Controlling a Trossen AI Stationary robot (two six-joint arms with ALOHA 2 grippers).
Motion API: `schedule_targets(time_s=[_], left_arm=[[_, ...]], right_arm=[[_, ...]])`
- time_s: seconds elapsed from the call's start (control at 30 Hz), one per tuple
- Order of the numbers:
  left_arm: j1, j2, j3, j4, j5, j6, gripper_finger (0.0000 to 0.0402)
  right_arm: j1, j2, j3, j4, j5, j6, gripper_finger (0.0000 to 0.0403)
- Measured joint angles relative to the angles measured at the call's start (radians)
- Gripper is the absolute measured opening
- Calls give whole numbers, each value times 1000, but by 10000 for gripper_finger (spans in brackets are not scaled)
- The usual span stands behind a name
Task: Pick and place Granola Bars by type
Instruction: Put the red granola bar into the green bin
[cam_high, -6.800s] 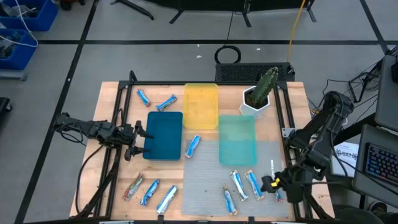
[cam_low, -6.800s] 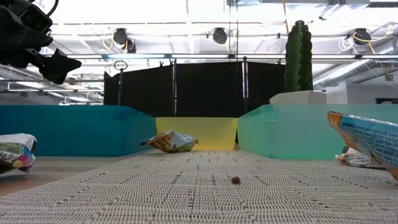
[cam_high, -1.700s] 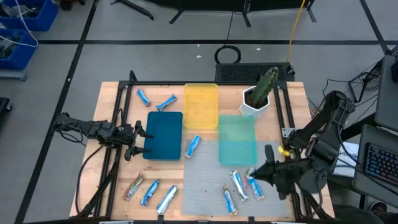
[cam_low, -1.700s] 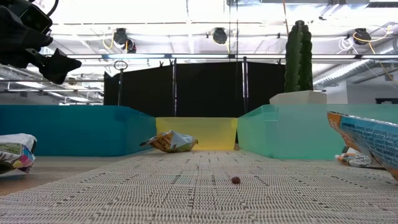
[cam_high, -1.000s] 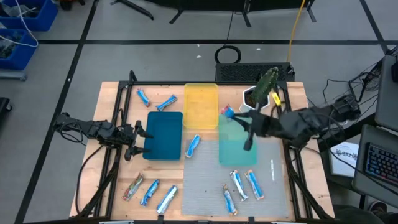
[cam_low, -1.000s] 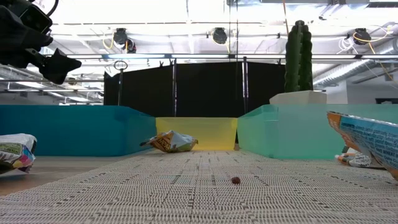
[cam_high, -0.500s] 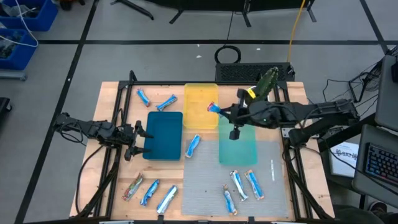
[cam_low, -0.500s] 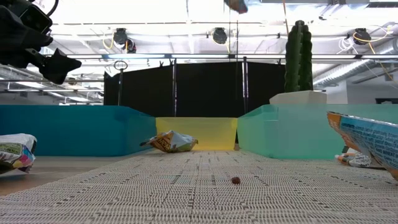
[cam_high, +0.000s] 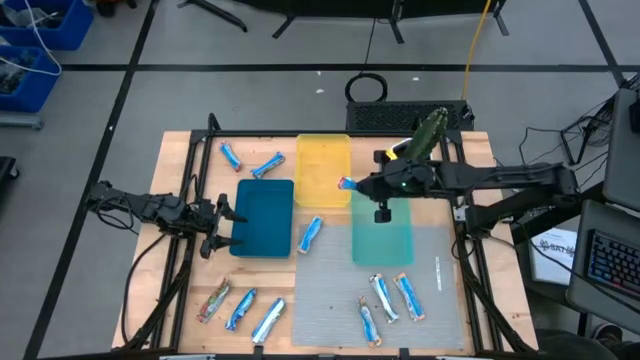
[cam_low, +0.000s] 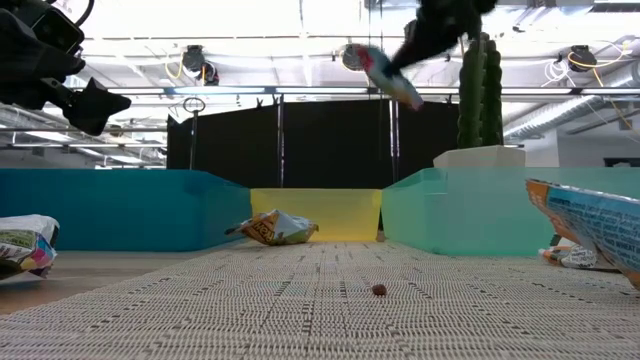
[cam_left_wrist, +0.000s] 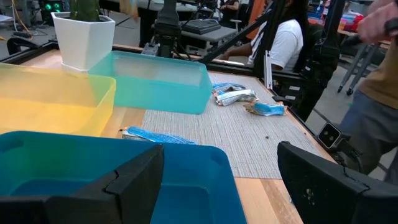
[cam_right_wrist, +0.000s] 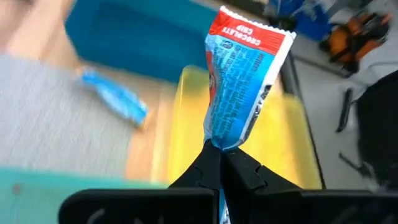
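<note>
My right gripper (cam_high: 354, 185) reaches in from the table's right and hangs over the right edge of the yellow tray (cam_high: 320, 160), shut on a blue-and-white granola bar with a red end (cam_right_wrist: 244, 74). The low view shows that bar (cam_low: 386, 73) high in the air. My left gripper (cam_high: 222, 222) waits open at the blue tray's (cam_high: 262, 217) left side. Other bars lie flat on the table: two at the far left (cam_high: 267, 165), one (cam_high: 310, 233) between the blue and teal trays, three near left (cam_high: 240, 308), three near right (cam_high: 384, 297). My right gripper pinches one end of the bar (cam_right_wrist: 217, 142) between its two shut fingers. The fingers slant down from the table's right, and the bar sticks out beyond them along their line. The bar is lifted clear, tilted, its red end (cam_low: 362, 54) toward the yellow tray.
A teal tray (cam_high: 381, 225) lies under my right arm, and a white pot with a cactus (cam_high: 415, 155) stands just behind it at the far right. A grey mat (cam_high: 330, 300) covers the near middle. People sit beyond the table's right side.
My right gripper has carried the bar from the table's near right toward the table's left, to the yellow tray's right edge, and has lifted it, so the bar now shows in the low view. It has closed on the bar.
</note>
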Motion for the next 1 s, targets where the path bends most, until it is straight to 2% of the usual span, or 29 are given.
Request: schedule_targets(time_s=[0.23,0.43,0.6,1.0], left_arm=[[0,0,0,0,0,0,310],[0,0,0,-1,0,0,310],[0,0,0,-1,0,0,310],[0,0,0,0,0,0,310]], right_arm=[[-71,0,-123,22,-67,-26,0],[-119,31,-207,50,-71,-40,0],[-158,92,-225,55,-124,-48,0],[-180,192,-225,-69,-148,-112,0]])
